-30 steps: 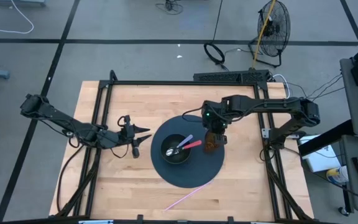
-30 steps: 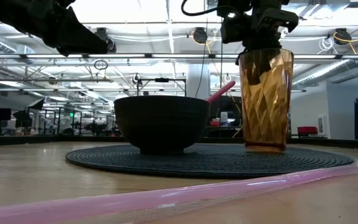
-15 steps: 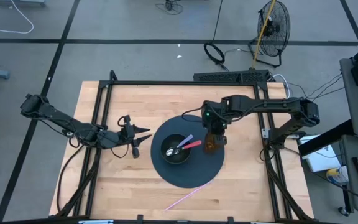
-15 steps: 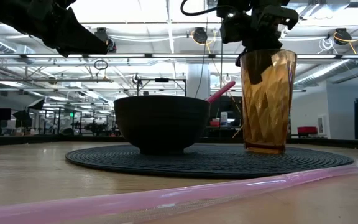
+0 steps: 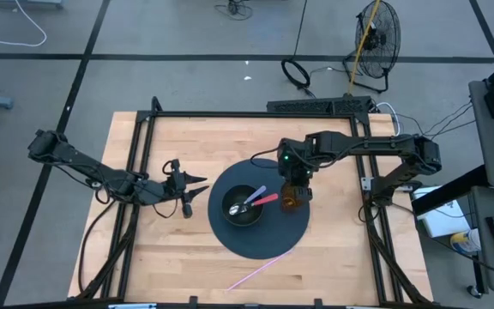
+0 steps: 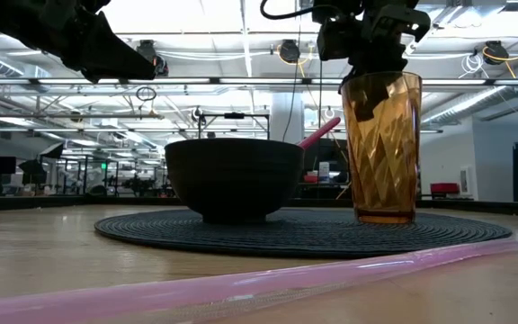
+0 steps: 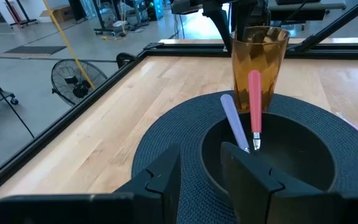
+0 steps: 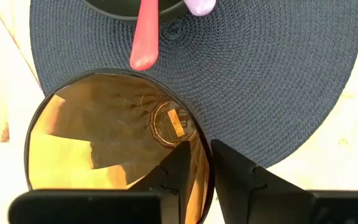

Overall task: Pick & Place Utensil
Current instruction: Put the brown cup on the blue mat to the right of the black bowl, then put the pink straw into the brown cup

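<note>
An amber faceted cup [image 8: 104, 143] stands upright on the round dark placemat [image 5: 260, 240], to the right of a black bowl [image 5: 243, 206]. A pink-handled utensil [image 7: 254, 109] and a lilac-handled one [image 7: 234, 121] lean on the bowl's rim, heads down inside. My right gripper [image 8: 202, 165] points down over the cup's rim, open, one finger inside and one outside. My left gripper [image 5: 200, 190] waits open, left of the placemat and above the table, facing the bowl. My right gripper straddles the cup's rim [image 8: 205, 155] from above, one finger [image 8: 176, 171] inside the cup and the other [image 8: 235, 171] outside. I cannot tell whether either finger touches the wall. The cup stands upright with its base on the placemat.
A long pink straw [image 5: 260, 272] lies on the wood near the table's front edge, just off the placemat. Black frame rails [image 5: 230, 114] run along the far side and both sides of the table. Bare wood lies at the front left.
The cup's top has rocked slightly sideways under my right gripper, while its base stays on the placemat.
</note>
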Tool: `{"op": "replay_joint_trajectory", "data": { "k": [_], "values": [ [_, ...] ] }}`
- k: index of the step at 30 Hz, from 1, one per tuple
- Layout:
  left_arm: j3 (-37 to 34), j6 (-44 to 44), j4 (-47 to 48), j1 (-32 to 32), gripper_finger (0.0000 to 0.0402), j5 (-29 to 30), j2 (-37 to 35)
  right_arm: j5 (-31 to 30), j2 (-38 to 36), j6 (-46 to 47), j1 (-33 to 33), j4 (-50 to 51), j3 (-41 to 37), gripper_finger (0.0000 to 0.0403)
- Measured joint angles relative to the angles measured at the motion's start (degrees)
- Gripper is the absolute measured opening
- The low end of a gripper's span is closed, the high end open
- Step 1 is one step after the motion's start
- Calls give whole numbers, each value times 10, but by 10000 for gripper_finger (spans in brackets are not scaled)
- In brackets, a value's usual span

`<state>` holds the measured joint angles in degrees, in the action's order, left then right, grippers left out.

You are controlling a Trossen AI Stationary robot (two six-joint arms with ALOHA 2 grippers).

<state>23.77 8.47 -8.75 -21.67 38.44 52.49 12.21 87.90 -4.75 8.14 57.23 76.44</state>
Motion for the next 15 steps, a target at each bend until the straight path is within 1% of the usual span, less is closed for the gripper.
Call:
{"op": "replay_joint_trajectory", "data": {
  "k": [6,15],
  "values": [
    [0,0,0,0,122,0,0,0,-3,0,0,6,4,74],
    [0,2,0,0,122,0,0,-1,-3,2,0,38,57,91]
  ]
}}
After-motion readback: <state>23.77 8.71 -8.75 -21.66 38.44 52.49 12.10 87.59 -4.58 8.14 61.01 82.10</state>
